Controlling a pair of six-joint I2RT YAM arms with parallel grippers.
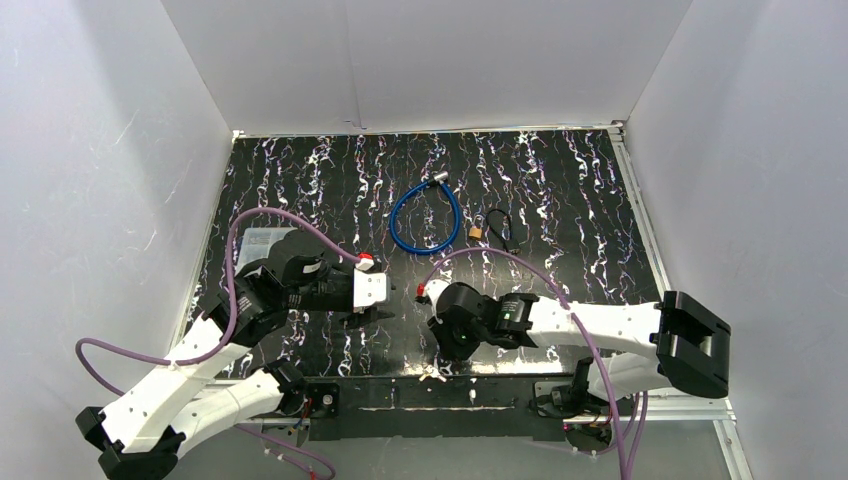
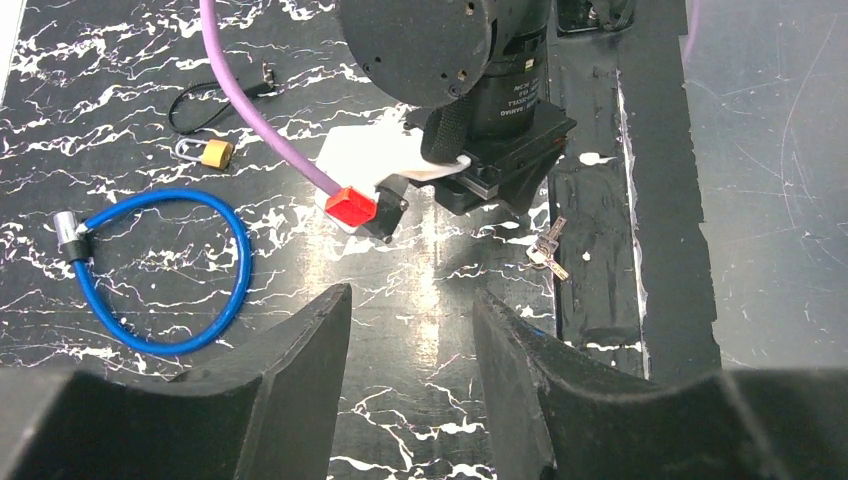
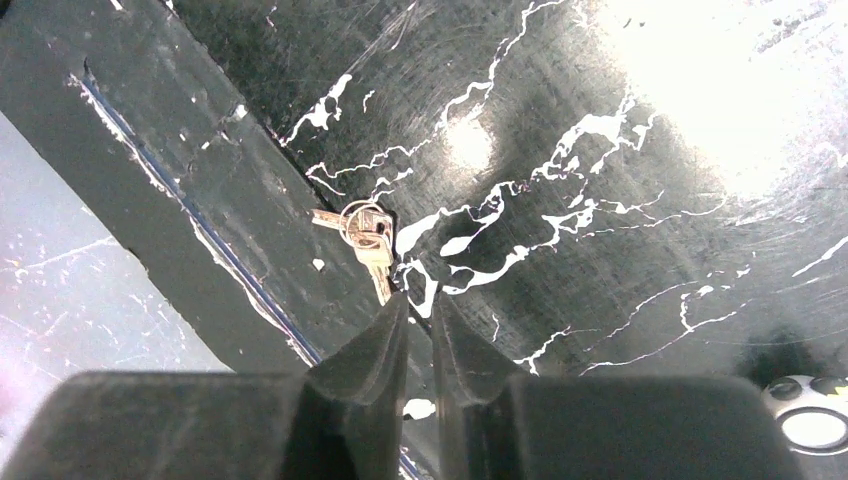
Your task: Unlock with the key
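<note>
Figure: both arms at the near edge. My right tool (image 3: 415, 300) points down at the tabletop (image 1: 560, 200), its fingers drawn almost together, with a thin slit between them and nothing in that slit. The keys (image 3: 365, 235), a small bunch on a ring, lie flat just beyond the fingertips; one blade reaches the tip of the finger on the left of the wrist view; whether they touch I cannot tell. The keys sit at the border where the marbled surface meets the plain black strip (image 3: 170, 150) along the near edge, between the two arm bases; past that strip the wrist view shows a pale grey surface. My left tool (image 2: 412, 295) hovers to the left, about half open and gripping nothing; it faces the right arm's wrist across a short gap. The padlock (image 1: 477, 232), small and brass, lies in the far half of the tabletop, well apart from the keys; the blue cable lock (image 1: 425, 215) is looped just to its left; a black cord (image 1: 500, 228) lies just to its right. An open stretch of marbled surface separates both tools from these three; white walls (image 1: 100, 150) close the left, far and right sides.
</note>
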